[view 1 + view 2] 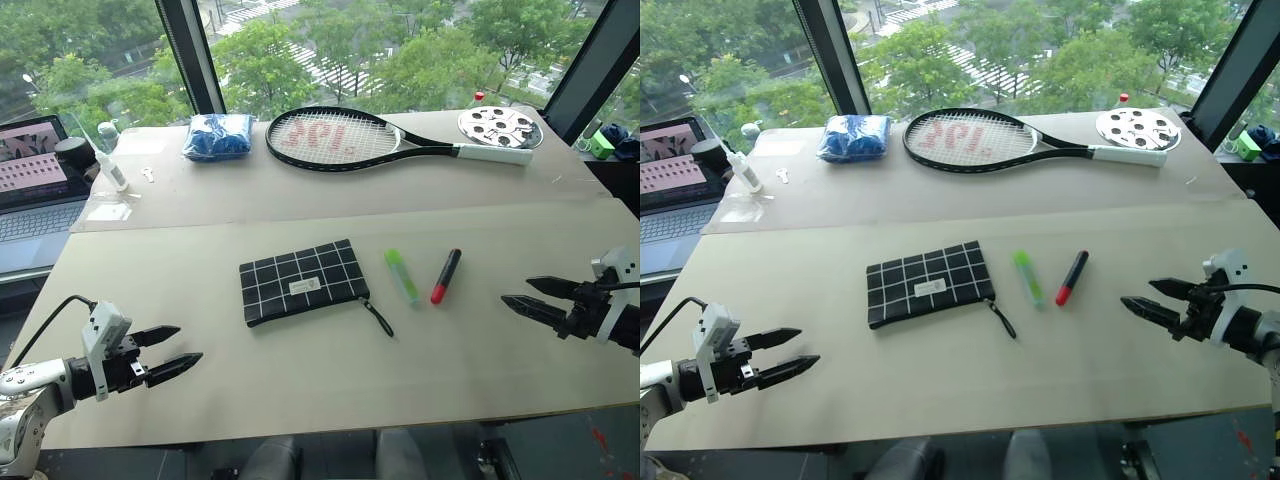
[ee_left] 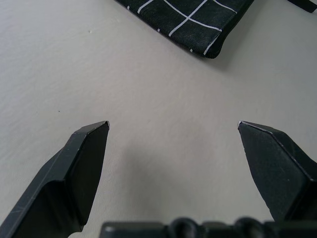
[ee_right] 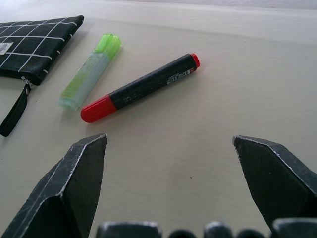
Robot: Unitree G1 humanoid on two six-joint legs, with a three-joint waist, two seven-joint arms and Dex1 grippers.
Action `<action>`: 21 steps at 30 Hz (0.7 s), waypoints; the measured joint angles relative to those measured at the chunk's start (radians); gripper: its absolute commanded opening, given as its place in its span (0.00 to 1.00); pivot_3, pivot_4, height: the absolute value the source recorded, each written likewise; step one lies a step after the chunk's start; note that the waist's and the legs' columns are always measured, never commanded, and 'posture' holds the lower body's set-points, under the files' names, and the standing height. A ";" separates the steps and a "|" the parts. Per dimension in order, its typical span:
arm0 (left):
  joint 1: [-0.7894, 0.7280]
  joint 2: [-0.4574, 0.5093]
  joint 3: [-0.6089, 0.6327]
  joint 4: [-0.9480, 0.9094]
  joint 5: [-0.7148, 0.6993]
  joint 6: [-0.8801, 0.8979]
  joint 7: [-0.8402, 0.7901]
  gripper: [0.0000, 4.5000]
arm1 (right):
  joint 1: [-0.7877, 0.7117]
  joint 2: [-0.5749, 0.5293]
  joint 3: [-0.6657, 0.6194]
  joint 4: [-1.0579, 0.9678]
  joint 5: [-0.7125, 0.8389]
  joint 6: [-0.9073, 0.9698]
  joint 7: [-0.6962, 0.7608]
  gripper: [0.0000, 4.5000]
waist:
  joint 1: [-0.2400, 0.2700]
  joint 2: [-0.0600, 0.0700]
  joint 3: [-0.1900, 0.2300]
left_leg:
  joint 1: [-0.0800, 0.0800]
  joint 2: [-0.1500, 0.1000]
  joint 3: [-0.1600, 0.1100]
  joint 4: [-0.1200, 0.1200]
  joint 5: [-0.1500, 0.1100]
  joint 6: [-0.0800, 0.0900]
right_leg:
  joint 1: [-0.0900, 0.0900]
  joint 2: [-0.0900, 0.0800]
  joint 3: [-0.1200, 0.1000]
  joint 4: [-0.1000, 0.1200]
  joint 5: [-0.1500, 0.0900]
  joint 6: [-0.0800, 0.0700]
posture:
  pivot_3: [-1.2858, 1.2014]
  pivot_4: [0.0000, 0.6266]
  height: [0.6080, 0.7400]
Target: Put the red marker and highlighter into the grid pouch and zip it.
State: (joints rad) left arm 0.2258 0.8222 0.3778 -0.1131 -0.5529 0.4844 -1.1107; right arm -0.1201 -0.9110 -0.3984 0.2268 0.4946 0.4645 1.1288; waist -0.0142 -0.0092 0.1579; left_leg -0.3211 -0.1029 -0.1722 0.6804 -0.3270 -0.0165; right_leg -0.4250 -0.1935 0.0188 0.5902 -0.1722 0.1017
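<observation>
While you look over the pale beige tabletop, note it is made of two boards, with a seam running across between the near one and the far one; the grid pouch lies flat near the middle of the near board, slightly skewed, zipper edge toward you, its black pull cord trailing off the right corner; just right of it lies the highlighter, and right of that the red marker, red cap end toward you; the two pens sit near each other but apart, neither touching the pouch.

Your left gripper hovers low over the near left part of the board, fingers spread apart, holding nothing, well apart from the pouch; your right gripper hovers at the right edge, fingers likewise spread wide and empty, pointing in toward the marker.

On the far board you have a tennis racket, a blue bundle left of it, and a round white perforated disc at its handle end; a laptop sits open off the left side with a small white bottle near it; beyond the table, large windows with dark frames look out on green trees.
</observation>
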 measured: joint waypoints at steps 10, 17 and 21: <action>-0.093 0.015 -0.055 -0.024 0.101 -0.048 0.075 1.00 | -0.116 0.074 0.061 0.006 -0.005 0.018 -0.072 0.75 | -0.001 -0.001 0.001 | 0.000 0.001 0.001 0.000 0.001 -0.002 | 0.000 0.001 0.001 -0.002 0.001 -0.002 | 0.52 0.24 1.00; -0.073 0.048 -0.157 -0.025 0.262 -0.242 0.066 1.00 | -0.180 0.095 0.117 -0.129 0.082 0.139 -0.037 0.23 | -0.002 -0.001 0.001 | -0.001 0.013 0.004 0.000 -0.002 -0.008 | -0.001 0.013 0.000 -0.005 0.003 -0.005 | 0.52 0.24 1.00; -0.097 0.096 -0.205 -0.021 0.366 -0.362 0.066 1.00 | -0.221 0.168 0.247 -0.254 0.109 0.186 -0.024 0.01 | -0.002 -0.001 0.001 | 0.000 0.014 0.006 -0.001 -0.003 -0.007 | -0.002 0.013 0.000 -0.010 0.004 -0.006 | 0.52 0.24 1.00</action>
State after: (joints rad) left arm 0.1288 0.9183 0.1730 -0.1341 -0.1866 0.1222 -1.0442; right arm -0.3412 -0.7433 -0.1517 -0.0268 0.6038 0.6504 1.1052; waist -0.0165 -0.0100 0.1589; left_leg -0.3215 -0.0887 -0.1663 0.6793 -0.3303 -0.0238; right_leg -0.4272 -0.1800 0.0191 0.5800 -0.1685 0.0962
